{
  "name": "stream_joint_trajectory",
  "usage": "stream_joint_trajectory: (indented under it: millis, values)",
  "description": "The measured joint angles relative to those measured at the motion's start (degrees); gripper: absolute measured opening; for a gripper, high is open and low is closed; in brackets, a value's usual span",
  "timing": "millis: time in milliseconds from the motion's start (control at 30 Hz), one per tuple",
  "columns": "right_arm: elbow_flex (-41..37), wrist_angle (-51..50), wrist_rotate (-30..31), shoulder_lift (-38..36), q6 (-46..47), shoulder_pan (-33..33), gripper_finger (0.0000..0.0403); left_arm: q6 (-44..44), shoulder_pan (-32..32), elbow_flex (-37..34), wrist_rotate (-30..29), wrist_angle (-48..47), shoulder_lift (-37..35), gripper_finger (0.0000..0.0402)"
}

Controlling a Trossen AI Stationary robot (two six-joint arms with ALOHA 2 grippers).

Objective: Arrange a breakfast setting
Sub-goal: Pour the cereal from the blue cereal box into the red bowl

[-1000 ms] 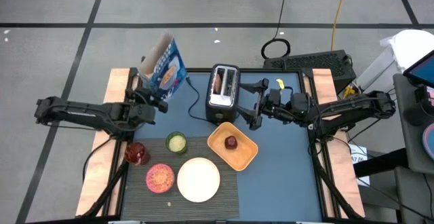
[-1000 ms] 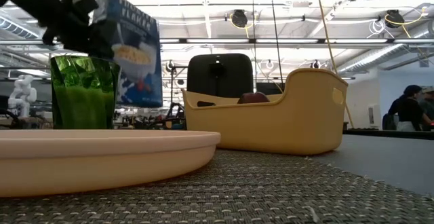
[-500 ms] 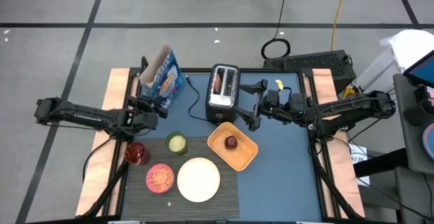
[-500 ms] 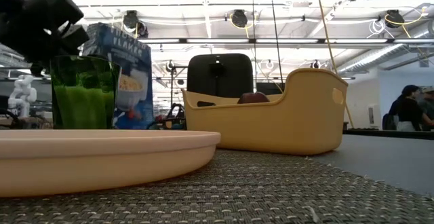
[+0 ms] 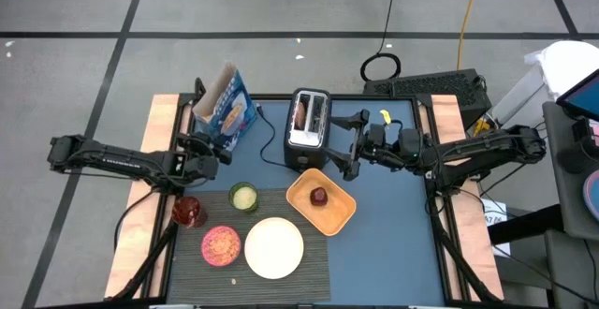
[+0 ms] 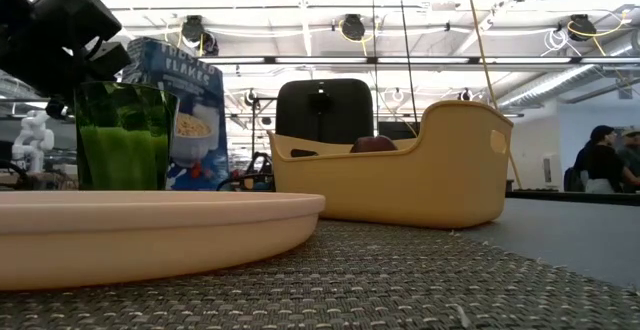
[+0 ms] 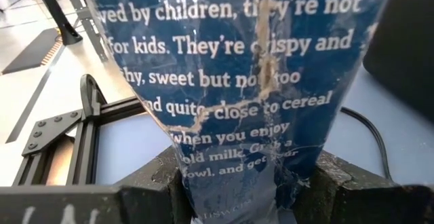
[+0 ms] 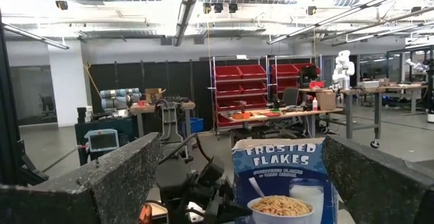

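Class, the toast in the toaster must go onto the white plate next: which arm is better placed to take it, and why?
The right arm: its open gripper sits beside the toaster, while the left gripper is by the cereal box.

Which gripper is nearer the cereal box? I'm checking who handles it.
Left. The left gripper is at the cereal box, fingers either side of its middle; the right gripper waits beyond the toaster.

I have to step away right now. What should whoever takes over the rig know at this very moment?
Left hand: shut on the cereal box, upright at the table's back left.
Right hand: open, empty, beside the toaster.
Done: plate, pink bowl, green cup on the placemat; red glass at its edge.
Left: release the box; toast still in the toaster; no spoon visible.
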Motion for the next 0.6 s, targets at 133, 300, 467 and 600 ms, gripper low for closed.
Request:
stream_joint_trajectory:
  millis: [133, 300, 467, 600]
  values:
    - [0.0, 0.0, 0.0, 0.0, 0.0, 0.0, 0.0393, 0.0, 0.0, 0.0, 0.2, 0.0, 0.0, 0.0184]
    - [0.0, 0.0, 0.0, 0.0, 0.0, 0.0, 0.0393, -1.1, 0.0, 0.0, 0.4, -0.2, 0.0, 0.0185]
    - [0.0, 0.0, 0.0, 0.0, 0.0, 0.0, 0.0393, -1.4, 0.0, 0.0, 0.6, -0.2, 0.0, 0.0185]
    - [0.0, 0.0, 0.0, 0.0, 0.0, 0.0, 0.0393, -1.7, 0.0, 0.0, 1.0, -0.2, 0.0, 0.0202]
